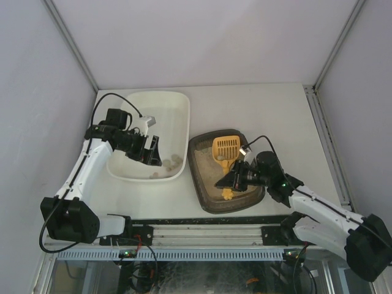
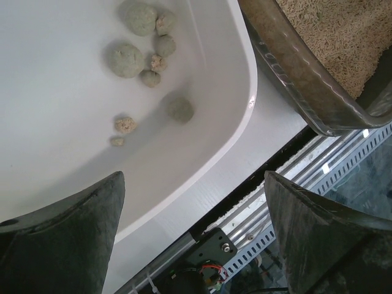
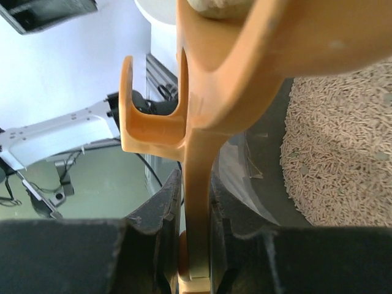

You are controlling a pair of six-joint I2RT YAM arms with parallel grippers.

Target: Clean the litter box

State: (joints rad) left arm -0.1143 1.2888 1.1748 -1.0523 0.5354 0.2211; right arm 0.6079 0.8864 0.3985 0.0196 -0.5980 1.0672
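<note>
The litter box (image 1: 205, 195) is a dark grey-brown tray of beige litter right of centre; its rim (image 2: 288, 79) and litter (image 3: 343, 159) show in the wrist views. My right gripper (image 1: 236, 178) hovers over its near end, shut on the handle (image 3: 197, 208) of an orange slotted scoop (image 1: 225, 149) whose head lies over the litter. My left gripper (image 1: 152, 150) hangs open over the near right part of the white tub (image 1: 177, 104), nothing between its fingers (image 2: 73, 226). Several grey-green clumps (image 2: 125, 59) lie on the tub floor.
The tub (image 2: 208, 147) and litter box stand side by side, a narrow strip of table between them. A black and silver rail (image 1: 202, 233) with the arm bases runs along the near edge. White walls close in the table at the back and sides.
</note>
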